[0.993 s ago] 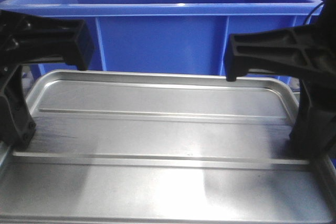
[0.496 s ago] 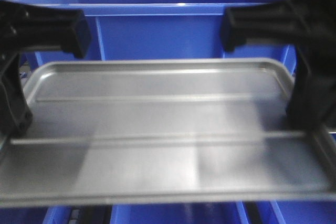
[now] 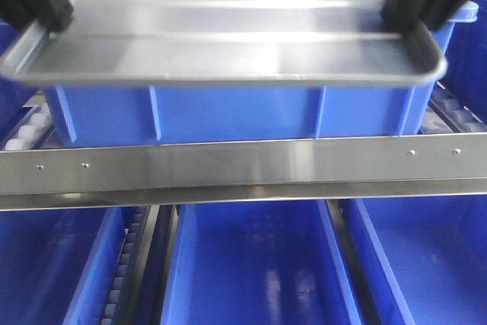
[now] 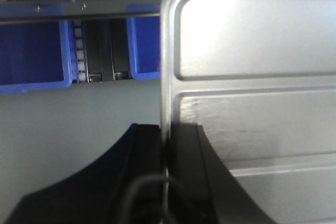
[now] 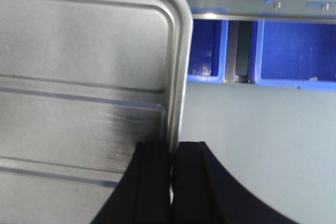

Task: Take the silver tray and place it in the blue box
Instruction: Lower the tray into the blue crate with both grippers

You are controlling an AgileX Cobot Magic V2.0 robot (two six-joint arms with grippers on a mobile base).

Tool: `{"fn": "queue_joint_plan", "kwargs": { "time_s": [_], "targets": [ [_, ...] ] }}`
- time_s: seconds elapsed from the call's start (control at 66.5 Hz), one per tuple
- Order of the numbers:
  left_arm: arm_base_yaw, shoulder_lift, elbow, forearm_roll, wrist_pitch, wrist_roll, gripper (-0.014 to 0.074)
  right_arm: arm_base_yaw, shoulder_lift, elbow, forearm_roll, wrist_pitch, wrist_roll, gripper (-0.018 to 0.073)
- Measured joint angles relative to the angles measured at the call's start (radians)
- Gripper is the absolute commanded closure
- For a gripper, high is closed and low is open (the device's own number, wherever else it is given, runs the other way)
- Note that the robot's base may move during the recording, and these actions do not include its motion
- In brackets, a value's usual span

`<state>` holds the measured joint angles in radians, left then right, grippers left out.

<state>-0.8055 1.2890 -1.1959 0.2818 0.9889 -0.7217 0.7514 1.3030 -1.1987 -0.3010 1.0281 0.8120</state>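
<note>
Steel rail (image 3: pixel 243 161) runs across, well below both jaws. Under it, narrower blue bins (image 3: pixel 259 264) side by side, white roller tracks (image 3: pixel 122 279) between. Grey floor (image 4: pixel 63 119) beneath the jaws.

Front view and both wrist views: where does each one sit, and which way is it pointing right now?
Left wrist: on the left arm, looking along the left gripper, shut on one end rim of the silver tray; grey floor beyond.
Right wrist: on the right arm, looking along the right gripper, shut on the opposite end rim.
Front: on the robot, facing forward at the blue box; the tray hides its top edge, with both grippers at the upper corners.
Shared: all three show the tray.
</note>
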Motion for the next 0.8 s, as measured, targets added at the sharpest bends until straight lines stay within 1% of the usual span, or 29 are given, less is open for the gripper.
{"fn": "queue_joint_plan", "kwargs": {
  "time_s": [0.09,0.271,0.406,0.436,0.617,0.722,0.797],
  "targets": [
    [0.063,0.057,-0.084,-0.032,0.0,0.111,0.0611,-0.043,0.049,-0.078,0.004,0.0,-0.06,0.0505],
    [0.173,0.166,-0.245,-0.079,0.011,0.248,0.0611,-0.116,0.165,-0.266,0.027,0.008,-0.161,0.0505],
    [0.255,0.252,-0.363,-0.164,0.014,0.37,0.0611,-0.171,0.264,-0.42,0.049,0.043,-0.249,0.0505],
    [0.266,0.274,-0.393,-0.171,0.014,0.39,0.0611,-0.18,0.285,-0.449,0.054,0.049,-0.26,0.0505],
    [0.324,0.386,-0.549,-0.184,0.005,0.449,0.0611,-0.235,0.411,-0.624,0.063,0.056,-0.314,0.0505],
    [0.349,0.445,-0.624,-0.188,-0.006,0.457,0.0611,-0.258,0.477,-0.705,0.068,0.056,-0.338,0.0505],
    [0.361,0.475,-0.647,-0.195,-0.032,0.461,0.0611,-0.271,0.516,-0.734,0.07,0.049,-0.34,0.0505]
  ]
}}
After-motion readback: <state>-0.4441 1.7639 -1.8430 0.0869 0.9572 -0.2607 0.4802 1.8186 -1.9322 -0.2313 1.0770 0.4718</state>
